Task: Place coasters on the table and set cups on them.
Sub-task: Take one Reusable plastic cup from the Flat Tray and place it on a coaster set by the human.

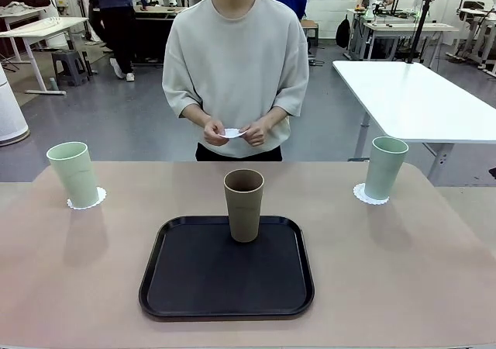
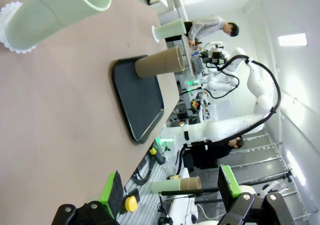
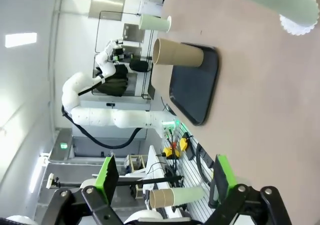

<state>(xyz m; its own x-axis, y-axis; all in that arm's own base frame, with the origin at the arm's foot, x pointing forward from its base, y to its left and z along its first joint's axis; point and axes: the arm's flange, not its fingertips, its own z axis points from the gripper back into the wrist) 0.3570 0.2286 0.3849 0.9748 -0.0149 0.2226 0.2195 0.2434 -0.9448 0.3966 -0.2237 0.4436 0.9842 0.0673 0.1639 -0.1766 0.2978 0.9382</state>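
Left gripper (image 2: 170, 187) jaws spread wide, nothing between the green pads, right gripper (image 3: 164, 174) likewise spread and empty, both well clear of the cups. Nearest on the matte beige-pink table (image 1: 77, 287) lay a black rectangular tray (image 1: 194, 287) with the tall tapered brown matte cup (image 1: 244, 205) upright near its far edge, no coaster under it. Farther back the left pale green tumbler (image 1: 74, 174) stood on a white lacy paper coaster (image 1: 87, 202), and the right pale green tumbler (image 1: 385, 167) on a second coaster (image 1: 361, 195), both sitting off-centre. Beyond the far edge the person's hands (image 1: 215, 132) pinched the third white coaster (image 1: 232, 133). The brown cup looked light, stiff and not slippery but tall, so tippy: best gripped across mid-wall, not at the rim. The coaster was probably flimsy and easily creased. The tabletop was flat and smooth, and the room beyond was a lab with a grey floor and white tables
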